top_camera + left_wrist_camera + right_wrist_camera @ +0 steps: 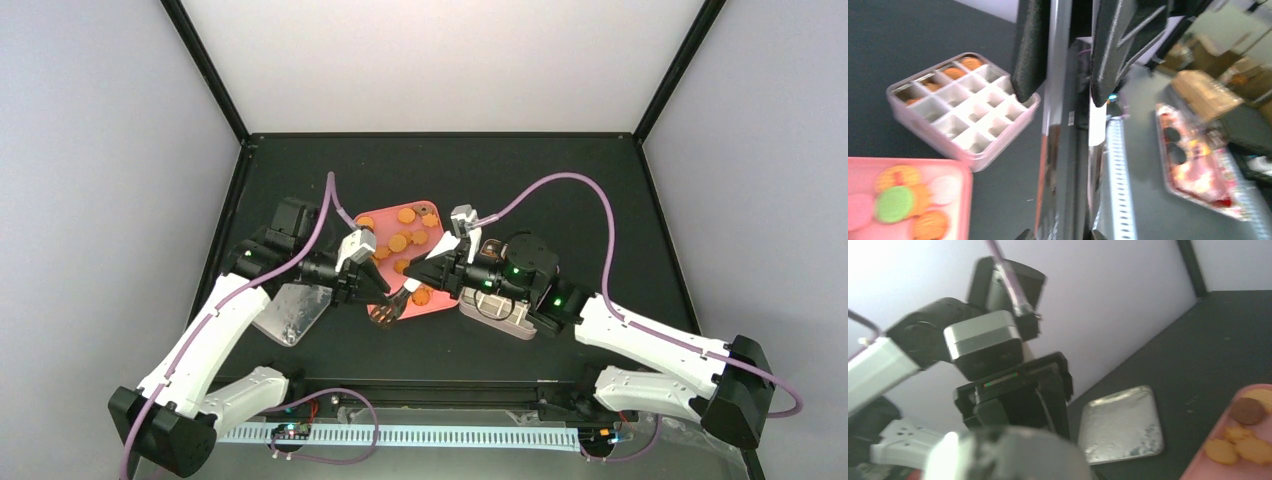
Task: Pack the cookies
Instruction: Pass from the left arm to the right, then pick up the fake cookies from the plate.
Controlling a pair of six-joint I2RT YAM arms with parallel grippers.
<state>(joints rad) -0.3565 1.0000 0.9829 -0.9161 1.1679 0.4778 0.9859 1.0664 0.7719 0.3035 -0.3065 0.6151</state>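
Observation:
Orange and yellow cookies (398,242) lie on a pink tray (445,308) in the middle of the table. The left wrist view shows cookies (895,202), one of them green, on that tray (965,200). Behind it is a pink divided box (993,150) with a few cookies in its far cells. My right gripper (1063,97) holds long metal tongs (1068,150), whose tip (385,312) hangs over the tray's near edge. My left gripper faces it across the tray. A blurred grey shape (1013,455) hides the right gripper's fingers in the right wrist view.
The divided box (505,320) sits under my right arm. A clear lid (290,312) (1120,422) lies left of the tray. A pale strip (400,436) runs along the table's front edge. A clear packet (1198,160) shows beyond that strip.

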